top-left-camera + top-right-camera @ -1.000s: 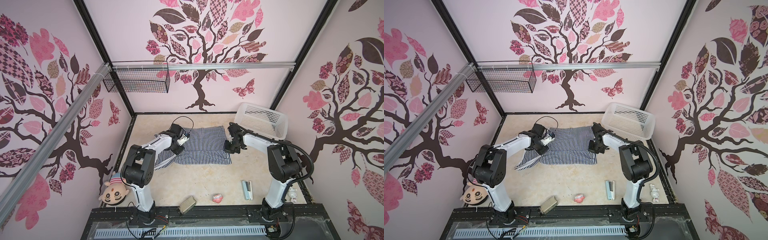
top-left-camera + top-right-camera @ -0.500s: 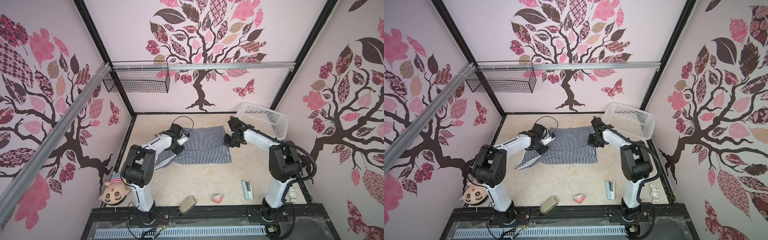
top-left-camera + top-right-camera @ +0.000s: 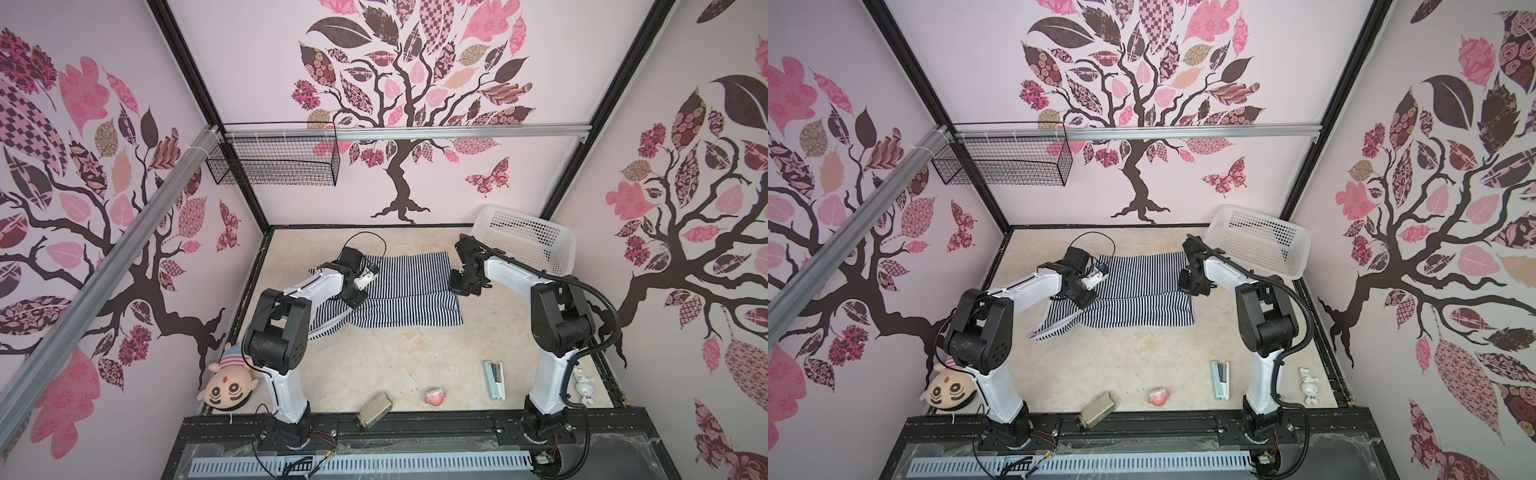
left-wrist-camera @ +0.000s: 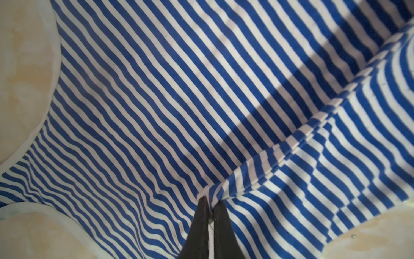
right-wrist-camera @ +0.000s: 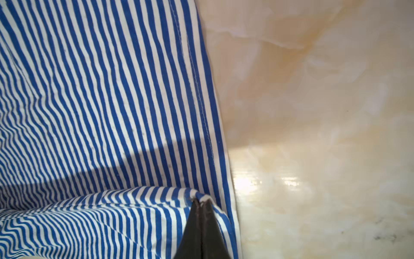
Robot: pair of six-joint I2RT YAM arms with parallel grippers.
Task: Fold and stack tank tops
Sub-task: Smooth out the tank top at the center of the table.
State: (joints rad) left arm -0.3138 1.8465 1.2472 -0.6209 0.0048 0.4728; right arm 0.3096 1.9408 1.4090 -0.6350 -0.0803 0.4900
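Observation:
The navy-and-white striped tank top (image 3: 409,272) (image 3: 1142,309) lies spread at the far middle of the table, its near part folded up over itself. My left gripper (image 3: 356,298) (image 3: 1082,300) is at its left side. In the left wrist view this gripper (image 4: 210,200) is shut on a pinched fold of the striped cloth (image 4: 156,89). My right gripper (image 3: 457,286) (image 3: 1185,286) is at the cloth's right edge. In the right wrist view it (image 5: 201,200) is shut on a raised corner of the hem (image 5: 100,89).
A white perforated basket (image 3: 528,237) stands at the back right, close behind the right arm. A wire basket (image 3: 270,162) hangs on the back wall. Near the front lie a plush doll (image 3: 226,384), a metal box (image 3: 374,409), a pink toy (image 3: 435,397), a stapler (image 3: 493,379) and a white figurine (image 3: 584,386).
My right gripper has moved a little toward the back with the cloth's right corner in it. The left gripper has stayed almost in place.

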